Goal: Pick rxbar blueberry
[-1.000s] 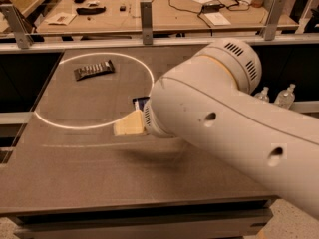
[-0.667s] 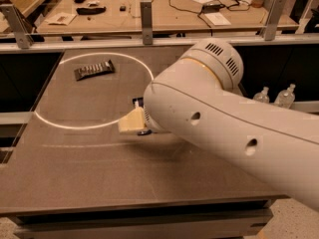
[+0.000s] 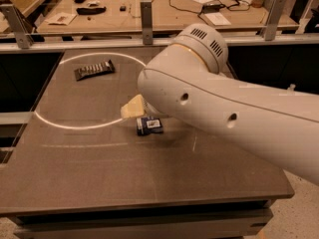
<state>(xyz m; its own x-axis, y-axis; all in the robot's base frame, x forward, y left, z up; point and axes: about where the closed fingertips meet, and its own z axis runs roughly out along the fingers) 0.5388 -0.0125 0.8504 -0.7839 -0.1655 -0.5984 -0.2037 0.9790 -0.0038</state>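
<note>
Camera view shows the pale wedge-tipped claw [image 3: 132, 107] just beside the flat navy rxbar blueberry [image 3: 149, 125], grip impossible to tell.

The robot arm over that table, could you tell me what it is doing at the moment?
The robot's arm reaches across the dark table. Its gripper hangs close to the rxbar blueberry, just up and left of it in the camera view. The bar lies flat on the table near the edge of the white circle and is not yet lifted. A dark brown bar wrapper lies apart inside the circle.
</note>
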